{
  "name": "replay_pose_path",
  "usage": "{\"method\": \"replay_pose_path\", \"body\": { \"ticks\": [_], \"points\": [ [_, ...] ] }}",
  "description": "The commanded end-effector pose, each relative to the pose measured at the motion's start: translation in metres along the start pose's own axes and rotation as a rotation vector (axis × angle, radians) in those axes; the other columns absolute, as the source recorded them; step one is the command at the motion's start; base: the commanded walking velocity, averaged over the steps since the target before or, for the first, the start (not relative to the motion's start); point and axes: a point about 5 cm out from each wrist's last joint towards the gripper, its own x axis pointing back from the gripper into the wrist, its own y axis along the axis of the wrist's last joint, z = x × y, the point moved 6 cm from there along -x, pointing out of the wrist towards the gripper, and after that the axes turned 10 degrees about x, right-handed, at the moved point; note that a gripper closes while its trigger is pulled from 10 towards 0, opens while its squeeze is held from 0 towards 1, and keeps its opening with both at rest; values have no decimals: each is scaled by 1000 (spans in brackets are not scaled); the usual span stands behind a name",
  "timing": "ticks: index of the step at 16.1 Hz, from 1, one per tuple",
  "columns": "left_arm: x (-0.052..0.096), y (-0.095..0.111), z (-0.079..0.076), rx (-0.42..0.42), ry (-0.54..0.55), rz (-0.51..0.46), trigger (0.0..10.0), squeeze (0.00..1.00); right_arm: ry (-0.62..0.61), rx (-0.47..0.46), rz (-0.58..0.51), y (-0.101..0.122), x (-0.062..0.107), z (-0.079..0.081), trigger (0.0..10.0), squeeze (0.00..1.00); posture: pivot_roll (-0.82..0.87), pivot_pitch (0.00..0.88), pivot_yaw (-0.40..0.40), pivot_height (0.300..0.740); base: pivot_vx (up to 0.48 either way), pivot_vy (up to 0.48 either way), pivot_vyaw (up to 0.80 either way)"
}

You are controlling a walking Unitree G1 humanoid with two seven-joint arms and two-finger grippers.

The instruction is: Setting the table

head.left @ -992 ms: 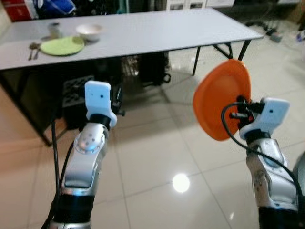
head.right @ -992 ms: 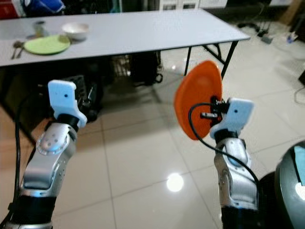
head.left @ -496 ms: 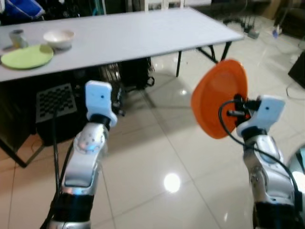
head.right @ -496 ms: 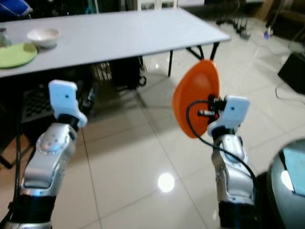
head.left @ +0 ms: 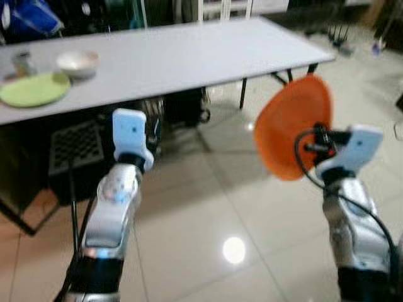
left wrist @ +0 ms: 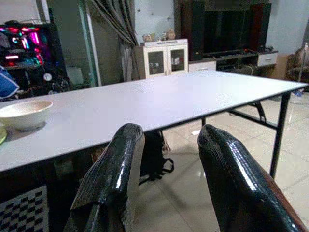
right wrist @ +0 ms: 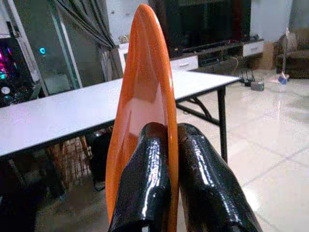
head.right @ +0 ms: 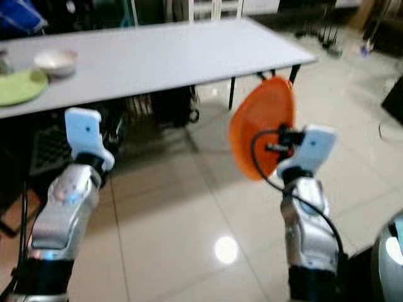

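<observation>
Right wrist view: right gripper [right wrist: 168,159] clamped on orange plate [right wrist: 145,96], held upright on edge over floor [head.left: 208,207], short of table [head.left: 189,50] | left gripper [left wrist: 166,179] empty, fingers apart, raised | on table's far left: green plate [head.left: 34,89], white bowl [head.left: 77,63]

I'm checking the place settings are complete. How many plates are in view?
2: a green plate lying on the white table beside a bowl, and an orange plate held on edge in the right gripper. Others may be out of frame.
</observation>
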Motion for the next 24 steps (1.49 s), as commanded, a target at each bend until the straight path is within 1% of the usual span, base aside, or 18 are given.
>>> {"method": "replay_pose_path", "body": {
  "ticks": [1, 5, 9, 11, 22, 24],
  "points": [
    [-1, 6, 6, -17, 11, -15, 10000, 0, 34, -18, -84, 22, -3, 13, 10000, 0, -22, 0, -5, 740, 439, 0, 0],
    [-1, 6, 5, -17, 9, -16, 10000, 0, 33, -20, -87, 24, -4, 11, 10000, 0, -29, 0, -4, 740, 441, 0, 0],
    [-1, 7, 4, -21, 5, -17, 10000, 0, 35, -55, -106, 29, -4, 11, 10000, 0, -29, 0, -5, 740, 439, 0, 0],
    [-1, 7, 4, -20, 5, -18, 10000, 0, 35, -57, -110, 31, -5, 11, 10000, 0, -31, 0, -7, 740, 441, 0, 0],
    [-1, 7, 2, -22, -1, -20, 10000, 0, 18, -54, -93, 28, -6, 7, 10000, 0, -32, 0, -7, 740, 441, 0, 0],
    [-2, 7, 0, -23, -4, -20, 10000, 0, 15, -57, -91, 28, -7, 6, 10000, 0, -33, 0, -7, 740, 442, 0, -522]
  ]
}}
